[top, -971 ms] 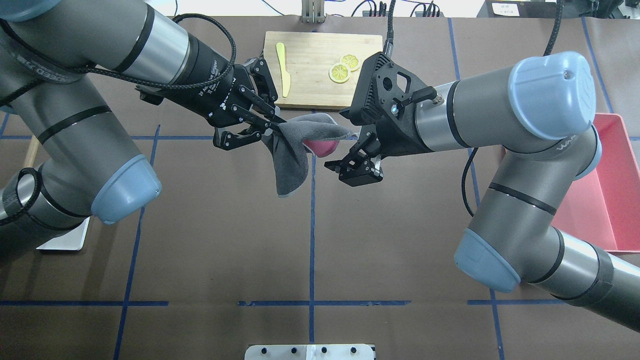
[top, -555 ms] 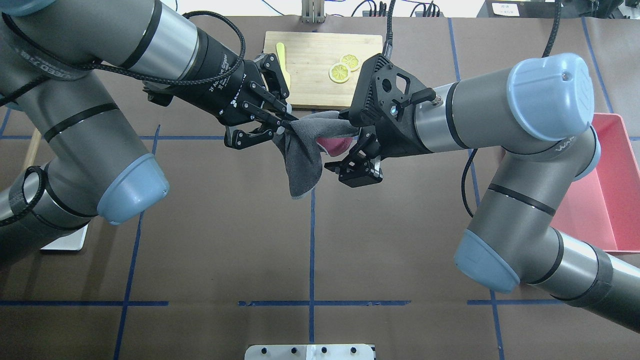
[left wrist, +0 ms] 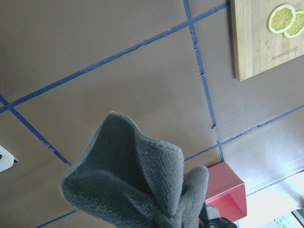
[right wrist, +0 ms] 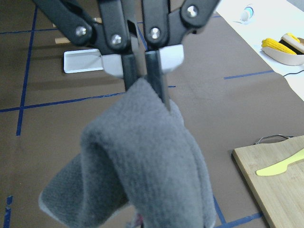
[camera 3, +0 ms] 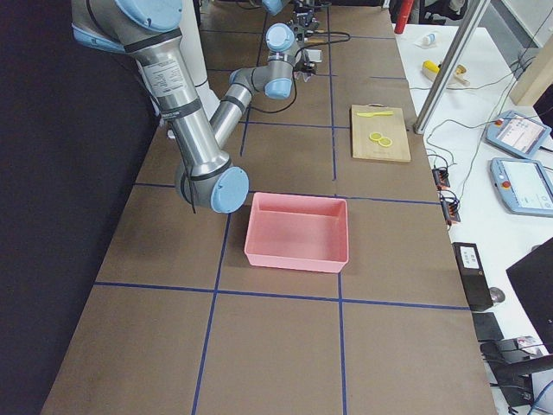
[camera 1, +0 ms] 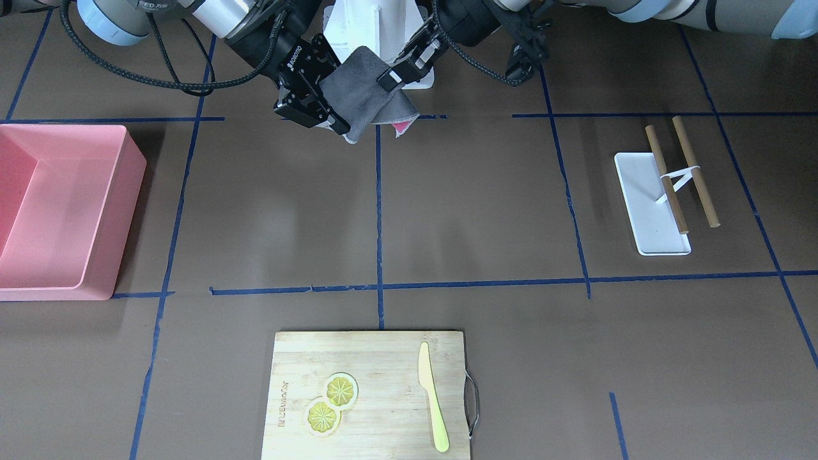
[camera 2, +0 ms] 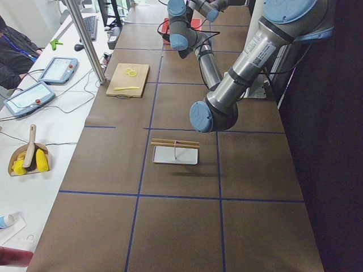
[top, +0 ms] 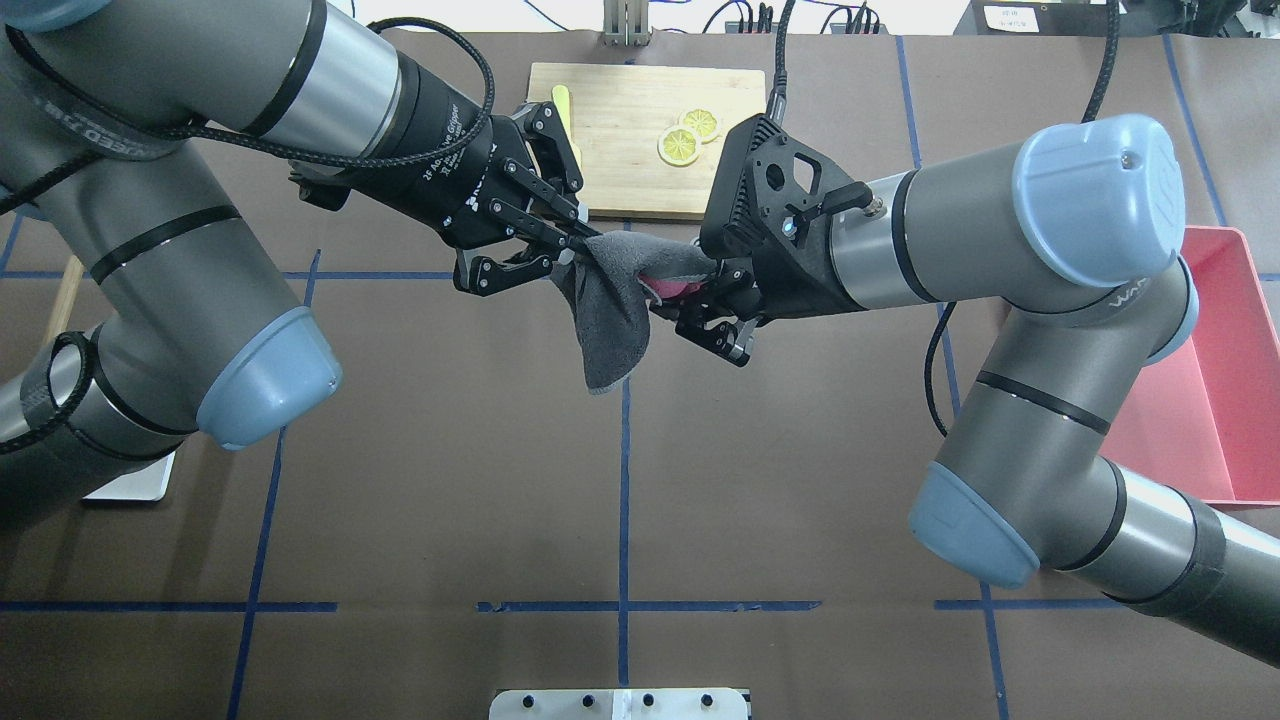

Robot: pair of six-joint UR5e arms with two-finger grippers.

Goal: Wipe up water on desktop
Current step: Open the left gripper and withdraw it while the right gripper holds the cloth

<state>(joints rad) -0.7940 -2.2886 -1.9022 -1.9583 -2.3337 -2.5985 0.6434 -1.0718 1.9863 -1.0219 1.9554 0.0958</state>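
**Cloth held between both arms above the desktop.** My left gripper (top: 578, 243) is clenched on one corner of the grey cloth (top: 610, 320). The cloth is soft and napped, with a pink underside. The gripper's black-tipped fingers (right wrist: 154, 71) pinch the fold flat, and the rest hangs in a limp, tapering drape.

My right gripper (top: 680, 308) meets the cloth from the opposite side. Its jaws are still closing around the pink-backed fold, and the tips are partly buried in the pile.

The desktop (top: 450, 480), matte brown and gridded with thin blue tape, lies below. The cloth hangs clear of it, about midway between its left and right edges.

- **Far edge, middle:** a pale bamboo cutting board (top: 620, 150) carries two round lemon slices (top: 680, 145) and a slim yellow knife (camera 1: 433, 402).
- **Toward the right edge:** a smooth pink bin (top: 1220, 380).
- **Toward the left edge:** a flat white stand (camera 1: 645, 211) bearing wooden rods (camera 1: 696, 172).

**Change from earlier:** 0.6 s ago my right jaws stood wide apart beside the cloth, and now they are narrowing around it. My left gripper and the cloth have barely shifted since then. At 1.0 s ago both sat nearer the left edge.
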